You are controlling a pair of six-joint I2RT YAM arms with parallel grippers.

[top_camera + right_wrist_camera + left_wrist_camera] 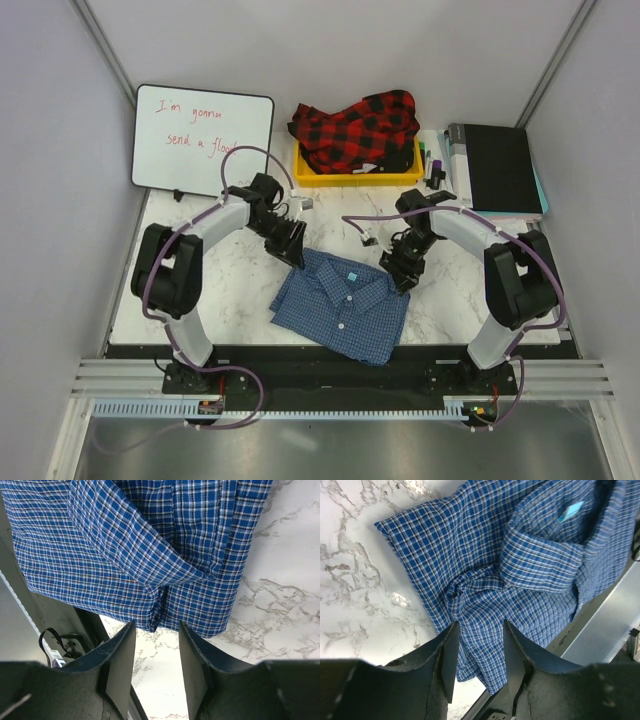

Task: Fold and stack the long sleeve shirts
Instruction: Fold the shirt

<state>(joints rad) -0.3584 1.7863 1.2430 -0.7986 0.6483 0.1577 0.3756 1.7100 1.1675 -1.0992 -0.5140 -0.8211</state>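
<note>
Left pincer (pixel 290 245): jaws about half apart, gripping nothing. It hangs low over the far left shoulder of the blue shirt (pixel 340 310); in the wrist view, bunched check cloth shows in the gap between the fingers.

Blue shirt: lies folded, collar up, by the near edge of the desk (pixel 230 285), about midway along, slightly skewed.

Red plaid shirt (pixel 355 128): heaped unfolded in the yellow tray (pixel 340 178) at the far edge, well apart from the blue one.

Right pincer (pixel 403 270): jaws likewise half apart and empty, poised at the blue shirt's far right corner, fingertips just off the hem.

My read of the step: finishing the blue shirt's fold. To do it well, I should bite all layers at both corners together, lift level, and smooth the wrinkled knot near the collar without dragging the pack askew.

Count: two shirts, one blue, one red; one tray; two pincers.
</note>
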